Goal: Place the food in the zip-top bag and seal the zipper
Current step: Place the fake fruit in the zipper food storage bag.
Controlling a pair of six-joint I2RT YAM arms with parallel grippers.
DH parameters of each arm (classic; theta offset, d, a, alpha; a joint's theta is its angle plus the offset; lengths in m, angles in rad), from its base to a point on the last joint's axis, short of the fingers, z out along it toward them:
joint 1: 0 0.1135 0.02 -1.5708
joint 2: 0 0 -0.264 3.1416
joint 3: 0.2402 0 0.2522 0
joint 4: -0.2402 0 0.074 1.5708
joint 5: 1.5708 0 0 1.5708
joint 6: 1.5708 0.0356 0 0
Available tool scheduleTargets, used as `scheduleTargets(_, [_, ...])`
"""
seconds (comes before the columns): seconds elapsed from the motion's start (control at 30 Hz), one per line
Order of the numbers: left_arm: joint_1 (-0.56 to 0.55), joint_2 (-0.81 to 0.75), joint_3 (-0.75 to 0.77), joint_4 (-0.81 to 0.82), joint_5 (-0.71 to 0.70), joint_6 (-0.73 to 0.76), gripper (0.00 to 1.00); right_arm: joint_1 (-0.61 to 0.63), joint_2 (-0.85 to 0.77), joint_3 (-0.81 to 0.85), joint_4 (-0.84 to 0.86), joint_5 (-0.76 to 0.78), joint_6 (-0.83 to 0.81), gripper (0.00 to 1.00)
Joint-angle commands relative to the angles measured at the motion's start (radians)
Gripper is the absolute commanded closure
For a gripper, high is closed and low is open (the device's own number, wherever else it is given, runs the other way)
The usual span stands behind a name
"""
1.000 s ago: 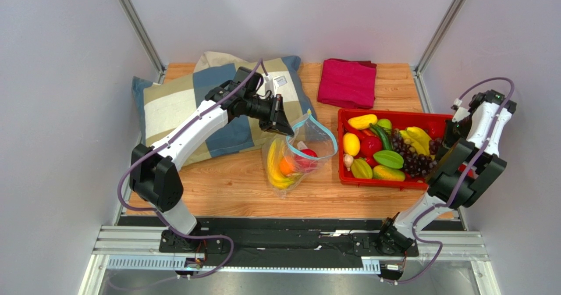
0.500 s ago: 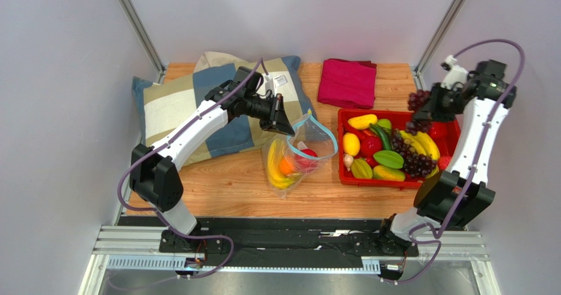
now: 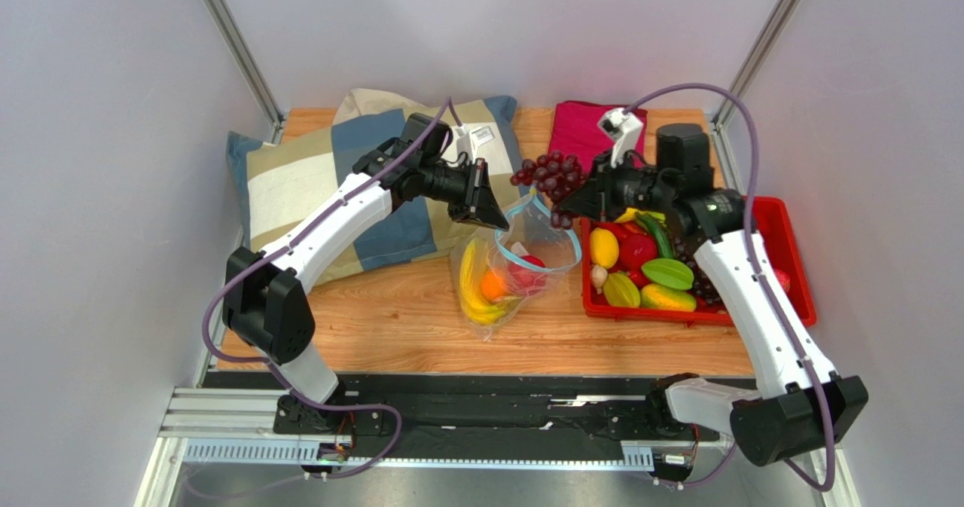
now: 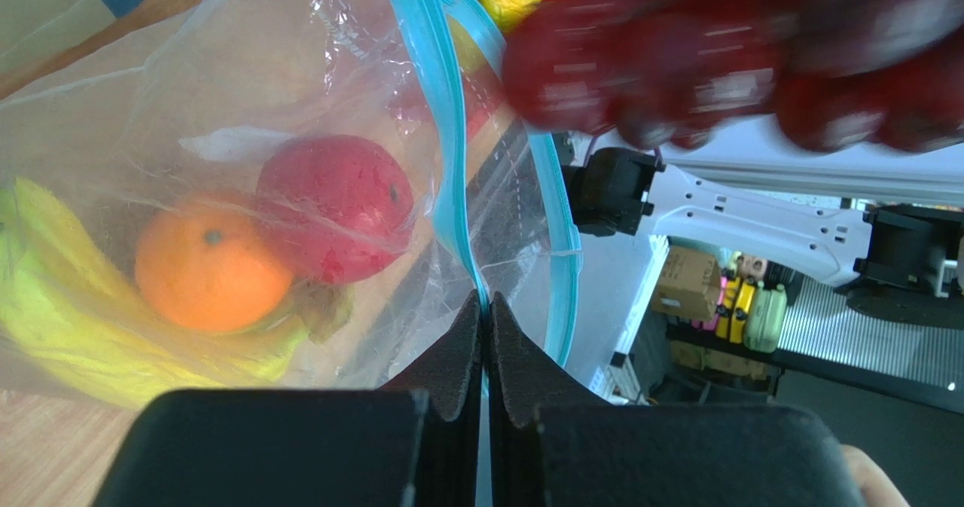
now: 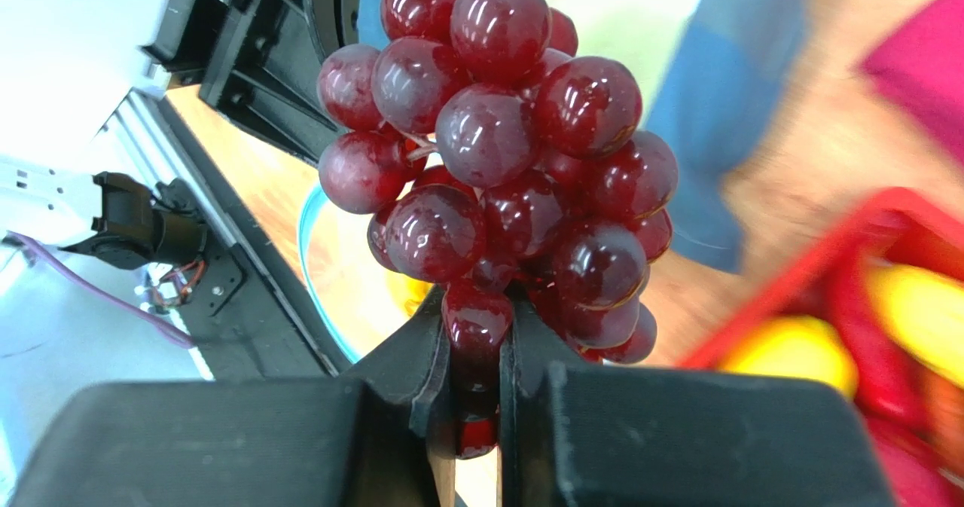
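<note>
The clear zip-top bag (image 3: 511, 272) stands open on the table with its teal zipper (image 4: 444, 134) forming a loop. Inside lie a yellow banana bunch (image 4: 68, 326), an orange piece (image 4: 209, 279) and a red apple (image 4: 334, 208). My left gripper (image 4: 487, 304) is shut on the zipper edge of the bag's mouth, holding it up. My right gripper (image 5: 475, 343) is shut on a bunch of dark red grapes (image 5: 509, 157), which hangs in the air just above and behind the bag's mouth (image 3: 549, 176).
A red tray (image 3: 792, 261) at the right holds more food: yellow and green mangoes, bananas, more grapes. A checked cushion (image 3: 306, 185) lies at the back left under the left arm. A folded magenta cloth (image 3: 586, 134) lies at the back, behind the right gripper.
The right arm has lifted the grapes out of the tray and swung left, from the right wall to above the bag. The left arm and bag have not moved.
</note>
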Motion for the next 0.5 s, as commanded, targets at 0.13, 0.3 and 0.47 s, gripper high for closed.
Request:
scheduleTargets(0.13, [0.009,-0.032,-0.007,0.075,0.023,-0.039,1.00,0.130,0.001,-0.151,0.189,0.055,0.055,1.00])
scheduleTargets(0.3, [0.009,-0.046,-0.018,0.092,0.011,-0.043,1.00,0.130,-0.112,-0.171,0.113,0.099,-0.080,1.00])
scheduleTargets(0.47, [0.009,-0.043,-0.021,0.095,0.011,-0.040,1.00,0.130,-0.195,-0.132,0.009,0.132,-0.262,1.00])
